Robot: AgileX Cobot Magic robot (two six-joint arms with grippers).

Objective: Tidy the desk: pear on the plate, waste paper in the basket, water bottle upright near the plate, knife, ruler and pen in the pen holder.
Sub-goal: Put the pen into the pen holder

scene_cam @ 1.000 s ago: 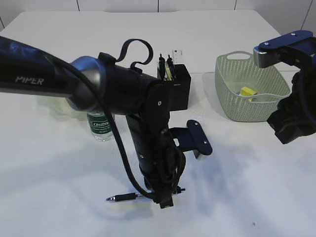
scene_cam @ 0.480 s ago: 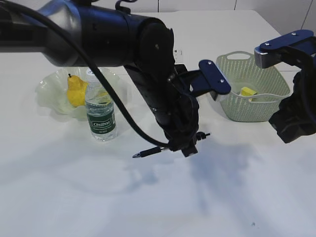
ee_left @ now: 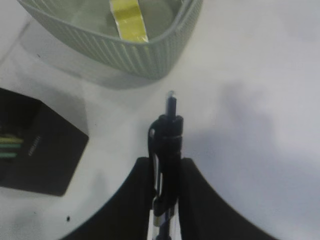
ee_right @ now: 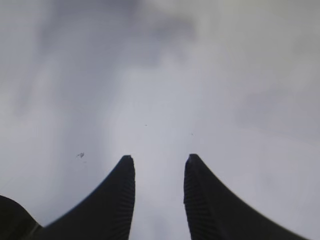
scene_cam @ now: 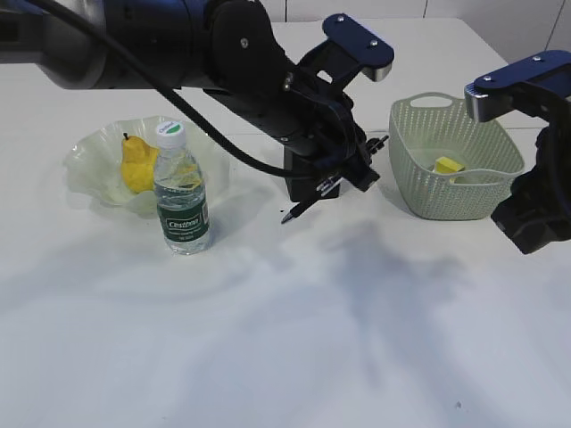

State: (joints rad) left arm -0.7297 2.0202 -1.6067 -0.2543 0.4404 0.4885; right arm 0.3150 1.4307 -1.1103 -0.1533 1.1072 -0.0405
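My left gripper (scene_cam: 350,175) is shut on a black pen (scene_cam: 308,203) and holds it in the air in front of the black pen holder (scene_cam: 303,183). In the left wrist view the pen (ee_left: 169,145) sticks out between the jaws, with the pen holder (ee_left: 35,147) at the left. A yellow pear (scene_cam: 136,165) lies on the clear wavy plate (scene_cam: 89,160). A water bottle (scene_cam: 181,201) stands upright next to the plate. Yellow waste paper (scene_cam: 448,166) lies in the green basket (scene_cam: 451,192). My right gripper (ee_right: 159,165) is open and empty above bare table. Knife and ruler are hidden.
The basket (ee_left: 115,47) with the paper (ee_left: 127,20) fills the top of the left wrist view. My right arm (scene_cam: 535,178) hangs at the right edge, just in front of the basket. The white table reaches to the front and back.
My left gripper has lifted the pen from the front of the table and carried it back and to the right, up to the pen holder. The right arm has stayed still.
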